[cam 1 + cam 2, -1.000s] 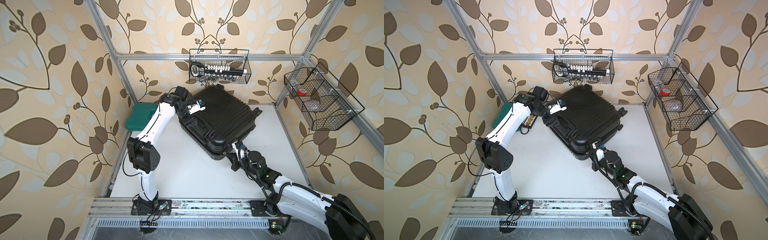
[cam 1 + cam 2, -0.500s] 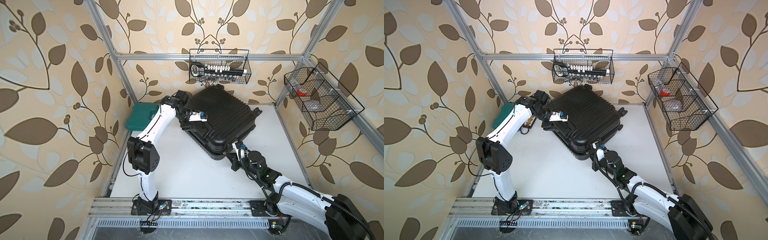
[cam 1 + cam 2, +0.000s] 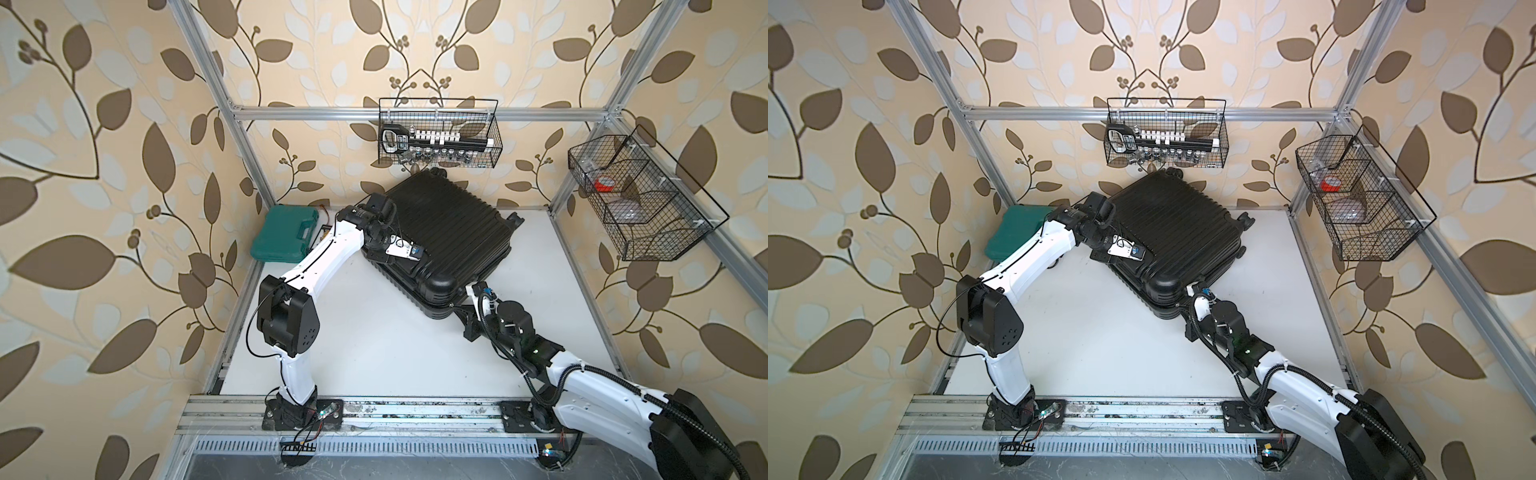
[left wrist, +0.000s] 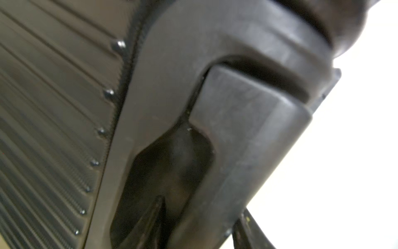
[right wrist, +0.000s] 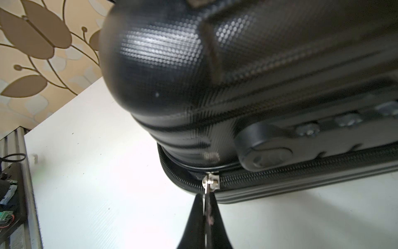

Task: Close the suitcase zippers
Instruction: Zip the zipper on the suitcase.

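The black ribbed suitcase (image 3: 440, 232) lies flat at the back of the white table in both top views. My left gripper (image 3: 376, 255) is at its left side. In the left wrist view the jaws stand apart astride the moulded handle (image 4: 243, 129), with one finger (image 4: 154, 222) in the recess and a gap showing beside it. My right gripper (image 5: 206, 200) is at the near corner, shut on the silver zipper pull (image 5: 211, 181). The zipper track (image 5: 301, 170) runs along the rim beside it.
A teal plastic tool case (image 3: 284, 237) lies at the back left, next to my left arm. A wire basket (image 3: 440, 133) hangs on the back wall above the suitcase, and another wire basket (image 3: 640, 199) hangs on the right wall.
My left gripper has slid forward along the suitcase's left edge and down over the handle, its jaws narrowing. The right arm and the suitcase have not moved.
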